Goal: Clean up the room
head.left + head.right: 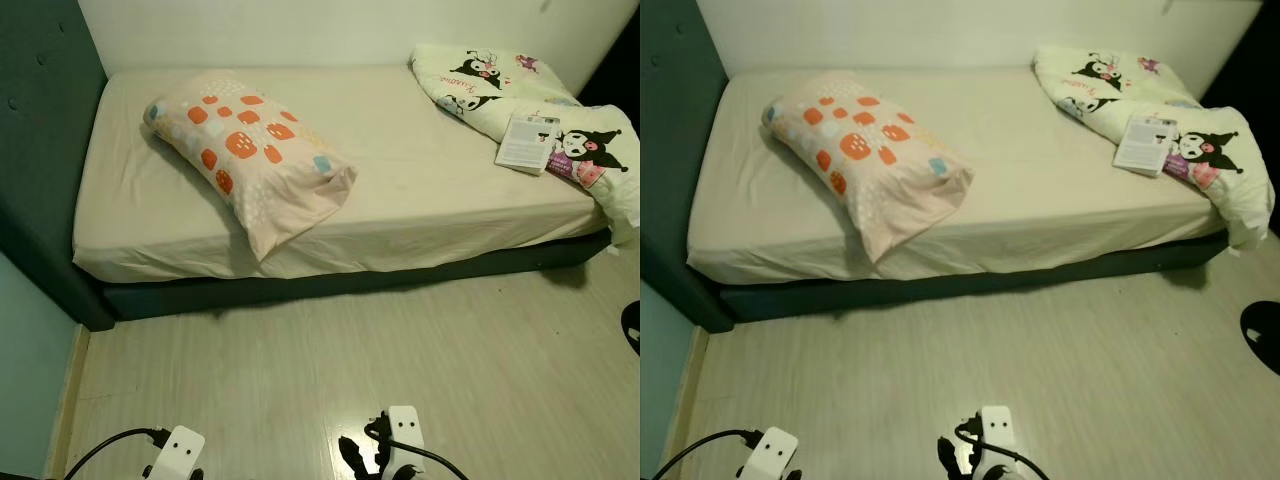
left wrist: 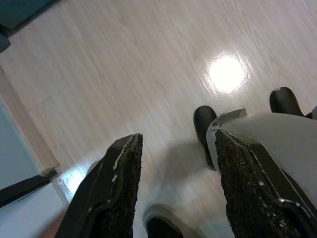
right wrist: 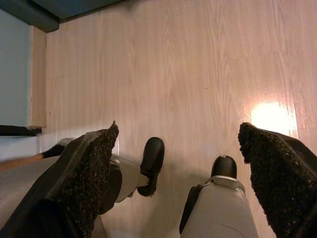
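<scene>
Bed (image 1: 420, 190) with cream sheet and dark frame sits against the white wall, dark headboard (image 1: 40, 150) on the robot's left. Pillow (image 1: 250, 155) with orange and blue patches lies slanted on the left half, 1 corner hanging near the front edge. Duvet (image 1: 520, 100) with cartoon print is bunched at the right end, draping over the corner. Booklet (image 1: 527, 142) rests on top of the duvet. Floor (image 1: 420, 350) is pale wood laminate. Dark round object (image 1: 631, 327) at the right edge on the floor, cannot tell what.

Both arms hang low over the floor, well apart from the bed. Left gripper (image 2: 173, 193) has fingers spread apart, nothing between them. Right gripper (image 3: 178, 163) is wide apart too, holding nothing; robot's feet visible below on the floor.
</scene>
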`<state>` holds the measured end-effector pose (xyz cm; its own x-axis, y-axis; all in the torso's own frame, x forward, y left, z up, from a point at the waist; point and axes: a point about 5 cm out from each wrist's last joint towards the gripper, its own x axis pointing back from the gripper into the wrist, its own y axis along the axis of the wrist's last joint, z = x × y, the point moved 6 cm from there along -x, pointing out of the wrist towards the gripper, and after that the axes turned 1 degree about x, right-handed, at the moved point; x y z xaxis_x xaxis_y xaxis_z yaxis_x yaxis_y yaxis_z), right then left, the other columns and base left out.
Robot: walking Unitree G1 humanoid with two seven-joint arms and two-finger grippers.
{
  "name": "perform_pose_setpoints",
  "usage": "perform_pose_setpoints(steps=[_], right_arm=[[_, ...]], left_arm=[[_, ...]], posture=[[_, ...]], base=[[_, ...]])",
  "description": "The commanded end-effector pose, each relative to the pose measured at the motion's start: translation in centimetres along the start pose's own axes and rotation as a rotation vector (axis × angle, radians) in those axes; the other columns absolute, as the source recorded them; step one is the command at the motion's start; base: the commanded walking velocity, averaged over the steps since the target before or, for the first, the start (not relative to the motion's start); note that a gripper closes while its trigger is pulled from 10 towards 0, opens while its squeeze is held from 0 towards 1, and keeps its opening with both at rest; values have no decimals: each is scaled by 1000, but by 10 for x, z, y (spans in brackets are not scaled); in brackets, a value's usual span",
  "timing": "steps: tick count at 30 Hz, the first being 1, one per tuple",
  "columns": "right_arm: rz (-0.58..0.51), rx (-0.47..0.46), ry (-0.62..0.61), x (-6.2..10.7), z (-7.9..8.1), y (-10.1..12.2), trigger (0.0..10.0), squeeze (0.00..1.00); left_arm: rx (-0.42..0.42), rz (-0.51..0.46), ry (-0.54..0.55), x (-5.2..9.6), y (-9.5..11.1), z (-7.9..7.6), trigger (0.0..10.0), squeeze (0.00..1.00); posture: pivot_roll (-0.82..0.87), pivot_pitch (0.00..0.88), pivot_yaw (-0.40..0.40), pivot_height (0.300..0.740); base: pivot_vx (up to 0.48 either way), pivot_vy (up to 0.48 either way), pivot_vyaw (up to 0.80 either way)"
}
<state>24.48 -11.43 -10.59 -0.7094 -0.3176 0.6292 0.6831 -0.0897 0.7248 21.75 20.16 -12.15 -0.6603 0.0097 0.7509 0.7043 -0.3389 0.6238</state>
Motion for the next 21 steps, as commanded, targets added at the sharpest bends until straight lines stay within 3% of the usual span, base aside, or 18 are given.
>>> perform_pose_setpoints(steps=[1,8,11,12,13,15,17,21], right_arm=[[20,1,-16,3,-4,-7,10000,0],[33,-10,-49,3,-9,-9,10000,0],[31,-35,-160,7,-29,-8,10000,0],[4,-113,-255,12,-47,-5,10000,0],[4,-113,-255,12,-47,-5,10000,0],[3,-169,-357,20,-67,-7,10000,0],[19,-130,-385,24,-75,-10,10000,0],[28,-62,-368,24,-72,-10,10000,0]], left_arm=[[0,22,-4,2,-9,-3,10000,0],[3,26,1,1,-8,-2,10000,0],[8,30,3,1,-8,-2,10000,0],[13,34,6,1,-10,-1,10000,0],[13,34,6,1,-10,-1,10000,0],[37,40,15,1,-11,1,10000,0],[64,42,25,1,-12,3,10000,0],[85,35,33,1,-11,5,10000,0]], posture=[[123,46,14,740],[121,40,13,740],[123,39,12,740],[123,39,12,740],[123,39,12,740],[111,36,20,740],[104,35,24,740],[96,34,24,740]], base=[[0,0,0],[0,0,0],[0,0,0],[0,0,0],[0,0,0],[0,0,0],[0,0,0],[0,0,0]])
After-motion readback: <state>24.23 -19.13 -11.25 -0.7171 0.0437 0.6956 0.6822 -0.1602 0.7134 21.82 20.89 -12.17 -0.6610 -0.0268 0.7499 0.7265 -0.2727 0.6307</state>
